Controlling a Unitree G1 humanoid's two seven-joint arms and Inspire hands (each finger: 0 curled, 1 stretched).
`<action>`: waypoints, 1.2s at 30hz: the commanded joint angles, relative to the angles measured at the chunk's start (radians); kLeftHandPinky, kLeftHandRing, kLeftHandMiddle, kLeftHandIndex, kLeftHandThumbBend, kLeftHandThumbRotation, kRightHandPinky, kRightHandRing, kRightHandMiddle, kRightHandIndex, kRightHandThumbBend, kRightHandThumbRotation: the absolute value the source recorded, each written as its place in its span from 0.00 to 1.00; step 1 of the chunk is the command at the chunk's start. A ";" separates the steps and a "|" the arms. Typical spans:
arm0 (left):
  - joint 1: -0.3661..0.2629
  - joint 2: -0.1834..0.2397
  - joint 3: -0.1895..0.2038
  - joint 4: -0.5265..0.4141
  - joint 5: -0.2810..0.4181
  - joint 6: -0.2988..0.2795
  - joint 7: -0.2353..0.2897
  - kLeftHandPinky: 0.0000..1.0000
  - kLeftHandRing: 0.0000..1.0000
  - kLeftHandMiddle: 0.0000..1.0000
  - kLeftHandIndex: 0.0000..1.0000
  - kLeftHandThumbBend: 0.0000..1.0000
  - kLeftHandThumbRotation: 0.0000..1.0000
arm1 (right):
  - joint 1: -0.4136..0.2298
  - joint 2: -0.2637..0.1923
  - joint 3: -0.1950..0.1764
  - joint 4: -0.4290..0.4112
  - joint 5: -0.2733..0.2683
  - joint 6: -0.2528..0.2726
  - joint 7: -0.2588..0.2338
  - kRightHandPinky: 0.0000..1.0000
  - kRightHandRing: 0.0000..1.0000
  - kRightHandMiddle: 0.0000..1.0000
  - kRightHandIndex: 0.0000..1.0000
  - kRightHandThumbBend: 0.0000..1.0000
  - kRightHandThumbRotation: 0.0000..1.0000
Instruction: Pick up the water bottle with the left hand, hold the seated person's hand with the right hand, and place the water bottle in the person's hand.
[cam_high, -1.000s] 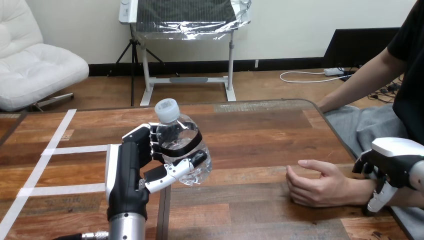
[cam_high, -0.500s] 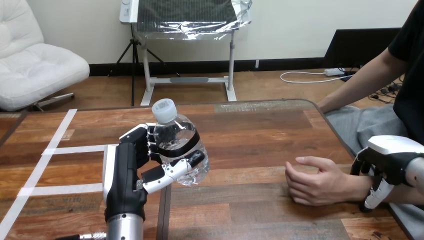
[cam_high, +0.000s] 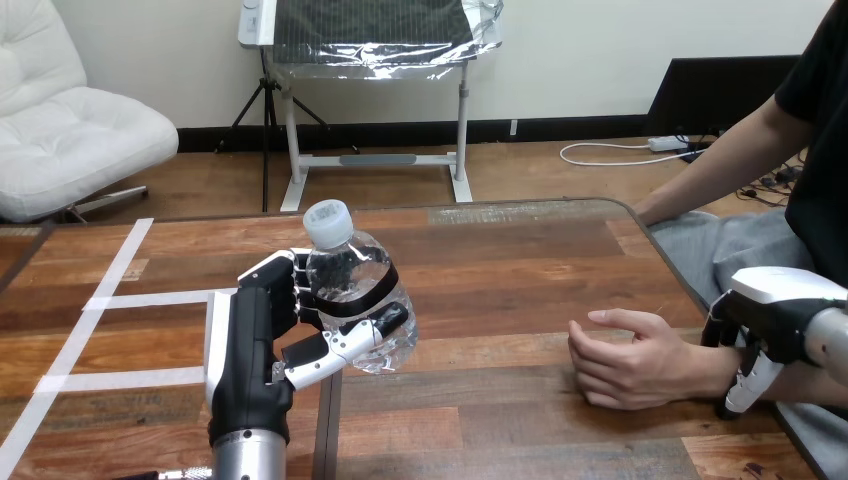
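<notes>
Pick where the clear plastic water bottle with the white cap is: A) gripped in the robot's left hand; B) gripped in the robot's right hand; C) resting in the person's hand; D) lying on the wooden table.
A: the left hand curls its fingers and thumb round the clear plastic water bottle, well apart from the person's hand.

**Bottle at left, hands at right**

The water bottle (cam_high: 350, 290) stands upright in the left hand (cam_high: 255, 350), raised over the counter (cam_high: 520, 260) left of its middle, with the arm coming up from the near edge below it. Tape lines (cam_high: 110, 300) lie on the counter farther left. Well apart, to the right and near the front, the person's hand (cam_high: 630, 360) rests on the counter. Just right of it, at the counter's right edge, the right hand (cam_high: 765, 320) sits over the person's wrist, a finger (cam_high: 740, 392) curling down its near side.
</notes>
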 joint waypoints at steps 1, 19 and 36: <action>-0.043 -0.003 0.003 -0.071 -0.004 -0.024 0.002 0.35 0.39 0.43 0.47 0.66 0.00 | -0.021 0.061 0.041 0.054 0.006 -0.017 -0.003 0.63 0.72 0.79 0.70 0.74 0.00; -0.041 0.002 0.009 -0.072 -0.016 -0.032 -0.005 0.35 0.39 0.43 0.47 0.65 0.00 | -0.039 0.069 0.059 0.076 0.008 -0.027 0.014 0.62 0.73 0.83 0.75 0.73 0.00; -0.043 -0.001 0.005 -0.079 -0.015 -0.019 -0.005 0.35 0.39 0.44 0.47 0.65 0.00 | -0.031 0.059 0.070 0.066 0.001 -0.038 0.046 0.65 0.75 0.84 0.76 0.74 0.00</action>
